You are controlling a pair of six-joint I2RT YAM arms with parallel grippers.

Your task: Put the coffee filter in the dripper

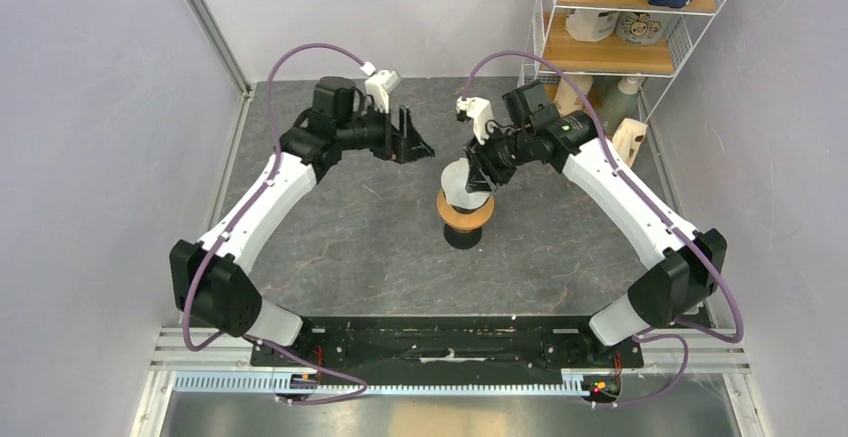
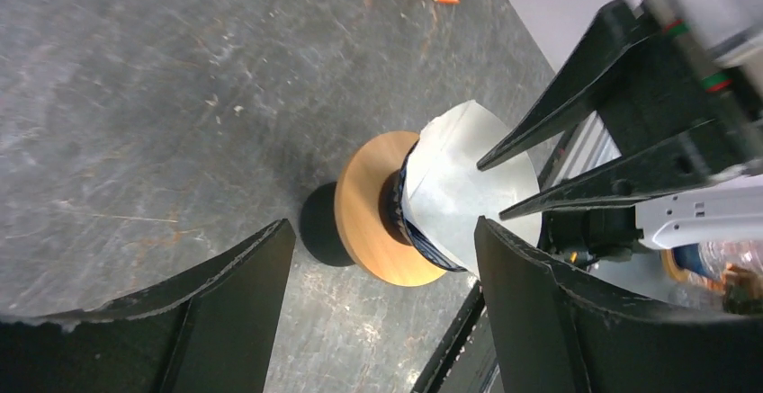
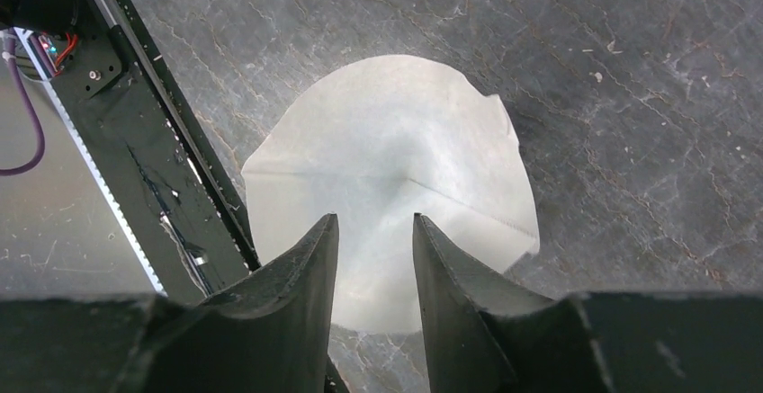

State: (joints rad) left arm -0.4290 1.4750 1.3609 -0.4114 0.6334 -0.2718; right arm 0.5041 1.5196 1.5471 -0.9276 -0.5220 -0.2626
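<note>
Left wrist view, centre: the coffee filter [image 2: 450, 177] sits inside the dripper [image 2: 400, 213], so the right gripper [image 2: 493, 189] has its jaws slightly apart at the rim, probably to release it, while the left gripper [image 2: 382, 225] jaws are spread wide and empty.

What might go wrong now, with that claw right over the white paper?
The thin white paper filter sticks far out of the dark-blue ribbed cone, so it may cling to the right claw and lift out when the claw withdraws. The cone sits on a flat orange ring atop a narrow dark vessel. A sideways push might topple that stack.
</note>
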